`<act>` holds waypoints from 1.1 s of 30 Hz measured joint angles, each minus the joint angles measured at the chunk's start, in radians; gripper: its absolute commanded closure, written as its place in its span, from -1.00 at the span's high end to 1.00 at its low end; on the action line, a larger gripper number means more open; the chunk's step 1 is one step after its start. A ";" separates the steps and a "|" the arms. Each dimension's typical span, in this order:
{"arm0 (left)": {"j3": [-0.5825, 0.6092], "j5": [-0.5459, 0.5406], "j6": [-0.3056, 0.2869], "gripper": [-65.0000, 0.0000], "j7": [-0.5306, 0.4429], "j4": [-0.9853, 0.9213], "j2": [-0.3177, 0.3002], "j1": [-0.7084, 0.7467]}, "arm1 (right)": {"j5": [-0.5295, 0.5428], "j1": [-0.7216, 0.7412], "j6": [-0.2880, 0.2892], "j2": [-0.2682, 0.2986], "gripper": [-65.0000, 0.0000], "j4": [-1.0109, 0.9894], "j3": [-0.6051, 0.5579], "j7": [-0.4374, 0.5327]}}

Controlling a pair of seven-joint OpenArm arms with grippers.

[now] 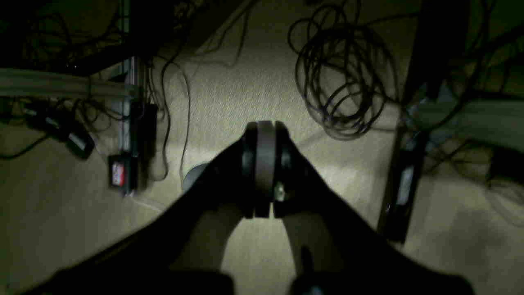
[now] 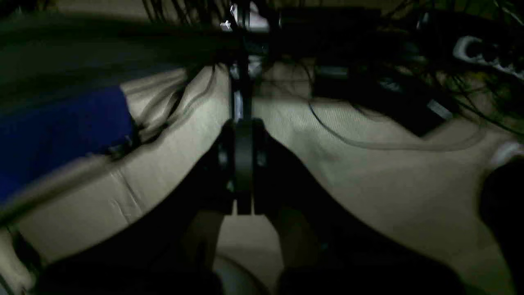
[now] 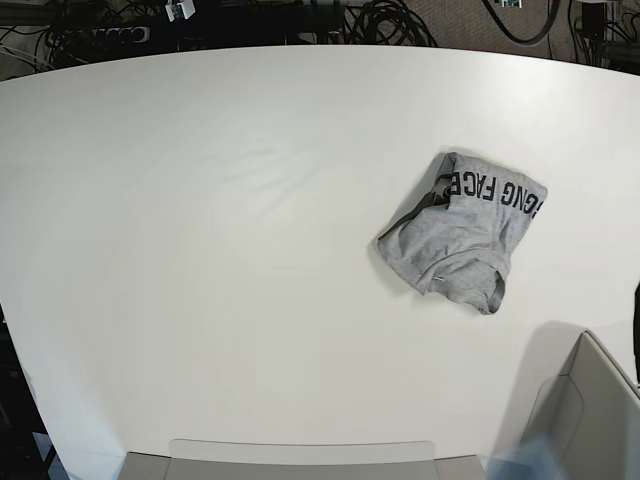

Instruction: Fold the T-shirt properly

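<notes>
A grey T-shirt lies crumpled in a loose bundle on the right side of a wide white counter, black lettering showing along its far edge (partly readable). Neither arm appears over the counter. Each wrist camera shows its end effector, left and right, closed and empty above a beige carpet strewn with cables.

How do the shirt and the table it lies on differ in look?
The T-shirt is heather grey with black lettering; the table is plain white. The T-shirt is crumpled into a small bunch; the table is wide, smooth and flat. Both are pale.
</notes>
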 measured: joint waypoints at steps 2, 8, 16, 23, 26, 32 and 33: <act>0.038 0.000 -0.002 -1.00 -0.001 -0.126 0.001 -0.061 | -0.066 0.053 0.001 0.016 -1.00 -0.103 0.041 0.021; 0.134 -0.002 0.000 -1.00 -0.107 -0.462 0.036 -0.246 | -0.186 0.185 -0.001 0.114 -1.00 -0.418 0.163 0.127; 0.090 -0.004 -0.237 -1.00 -0.141 -0.861 0.098 -0.507 | -0.375 0.328 -0.200 0.241 -1.00 -0.845 0.259 0.303; 0.065 -0.001 -0.272 -1.00 -0.116 -0.856 0.112 -0.600 | -0.503 0.432 -0.394 0.309 -1.00 -1.073 0.261 0.345; 0.064 0.000 -0.268 -1.00 0.028 -0.858 0.104 -0.625 | -0.504 0.477 -0.480 0.299 -1.00 -1.074 0.261 0.341; 0.061 -0.001 -0.103 -1.00 0.158 -0.863 0.114 -0.679 | -0.510 0.544 -0.723 0.304 -1.00 -1.073 0.261 0.264; 0.061 0.000 -0.050 -1.00 0.157 -0.862 0.116 -0.684 | -0.519 0.552 -0.758 0.301 -1.00 -1.074 0.261 0.259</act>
